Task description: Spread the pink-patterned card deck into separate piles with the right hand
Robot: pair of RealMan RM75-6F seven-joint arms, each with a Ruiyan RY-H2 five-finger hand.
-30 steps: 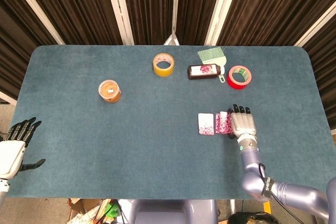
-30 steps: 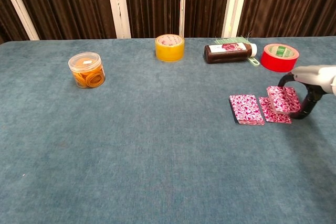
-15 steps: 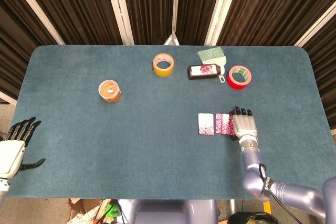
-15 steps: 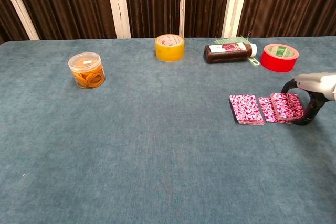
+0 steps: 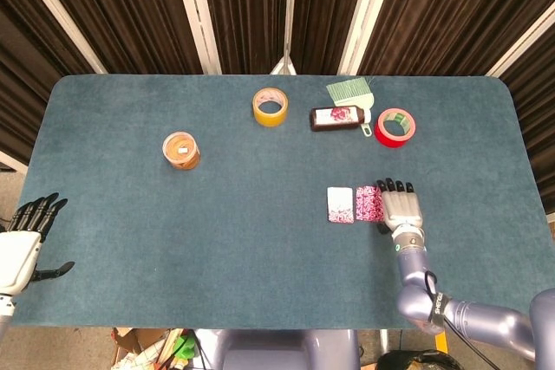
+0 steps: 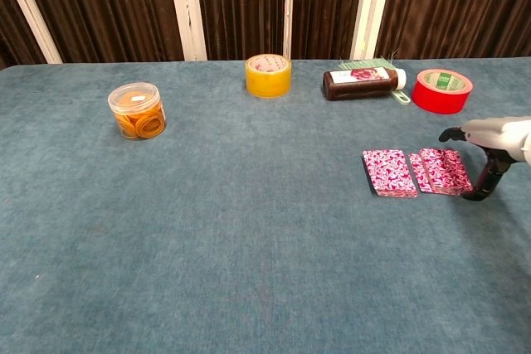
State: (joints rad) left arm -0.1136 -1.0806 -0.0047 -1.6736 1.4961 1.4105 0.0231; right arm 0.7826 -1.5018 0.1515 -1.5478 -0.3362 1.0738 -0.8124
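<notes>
Two pink-patterned card piles lie flat side by side on the blue table: the left pile (image 5: 341,204) (image 6: 390,173) and the right pile (image 5: 369,204) (image 6: 441,172). My right hand (image 5: 401,211) (image 6: 491,145) hovers just right of the right pile. Its fingers reach over the pile's far edge without touching it, its thumb points down beside the pile's right edge, and nothing is in its grasp. My left hand (image 5: 23,247) hangs off the table's left edge with fingers spread and empty.
At the back stand a yellow tape roll (image 6: 268,75), a dark bottle (image 6: 362,83) lying before a green brush (image 5: 350,89), and a red tape roll (image 6: 441,91). A clear jar of orange rings (image 6: 137,110) sits at the left.
The right hand lowered the tilted stack it held onto the pile beside the first one and let go. The cards now lie flat. The left hand stayed still.
</notes>
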